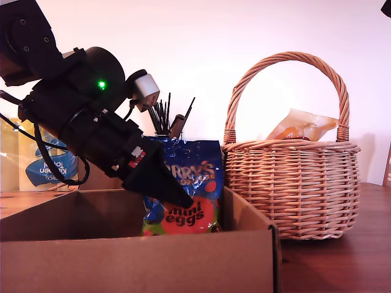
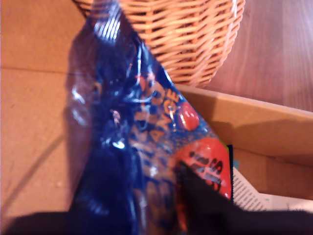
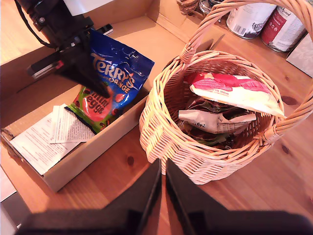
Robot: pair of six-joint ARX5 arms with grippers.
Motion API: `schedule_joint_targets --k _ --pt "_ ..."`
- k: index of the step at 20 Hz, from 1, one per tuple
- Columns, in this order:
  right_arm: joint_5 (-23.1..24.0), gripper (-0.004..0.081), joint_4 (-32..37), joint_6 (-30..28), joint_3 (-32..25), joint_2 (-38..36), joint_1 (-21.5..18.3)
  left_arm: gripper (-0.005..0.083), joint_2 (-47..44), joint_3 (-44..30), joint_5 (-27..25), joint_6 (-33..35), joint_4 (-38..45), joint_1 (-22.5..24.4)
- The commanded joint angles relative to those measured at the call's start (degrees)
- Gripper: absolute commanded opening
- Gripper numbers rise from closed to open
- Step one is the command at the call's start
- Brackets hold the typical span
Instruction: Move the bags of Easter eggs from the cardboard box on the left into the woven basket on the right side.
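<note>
**Operator:** Gripping status, please, and location of the item.

**Technician:** My first gripper (image 1: 183,200) is closed on the blue Terry's bag (image 1: 189,183), jaws pinching its lower face near the orange panel. The bag stands upright inside the cardboard box (image 1: 140,262), against the wall nearest the woven basket (image 1: 293,189). My second gripper (image 3: 163,183) is empty, fingers brought nearly together, hovering above the table just outside the basket.

**Operator:** Handling properties?

**Technician:** Judged light and soft: glossy crinkled film, loose contents that will likely shift. The film looks slippery, so a pinch on the flat face could slide. A hold on the sealed top edge would probably be firmer.

**Operator:** Surface and surroundings?

**Technician:** Wooden table (image 3: 303,147). Printed paper sheets (image 3: 49,134) lie on the box floor beside the bag. The basket already holds other pouches, one cream-and-red pouch (image 3: 234,90) uppermost. Its arched handle crosses the opening, which narrows the way in. Tins (image 3: 264,19) stand behind the basket, and a kitchen towel pack (image 1: 46,168) sits behind the box.
</note>
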Motion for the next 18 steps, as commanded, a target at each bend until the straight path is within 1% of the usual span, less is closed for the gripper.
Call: schedule_joint_targets --k 1,5,8,10,15,16,18 --pt "-0.2 -0.0013 0.2 -0.26 0.13 -0.09 -0.17 -0.0024 1.62 -0.07 0.11 0.33 0.22 0.04" --pt "-0.17 -0.0013 0.22 -0.26 0.13 -0.09 -0.17 -0.0024 -0.81 1.18 0.09 0.15 -1.4 0.42" --pt "-0.17 -0.0013 0.24 -0.26 0.13 -0.09 -0.17 -0.0024 -5.86 2.82 0.04 0.17 -6.27 1.01" --pt "-0.17 -0.0013 0.24 -0.26 0.13 -0.09 -0.17 -0.0024 -9.64 3.39 -0.26 0.22 -7.61 1.09" --pt "-0.15 -0.0013 0.26 -0.28 0.13 -0.09 -0.17 -0.0024 -18.16 3.43 -0.31 0.13 -7.04 0.31" --pt "-0.13 -0.0013 0.26 -0.28 0.13 -0.09 -0.17 -0.0024 -19.41 3.45 -0.33 0.09 -6.08 -0.26" --pt "-0.13 -0.0013 0.26 -0.28 0.13 -0.09 -0.17 -0.0024 -20.22 3.45 -0.33 -0.81 -1.55 -1.66"
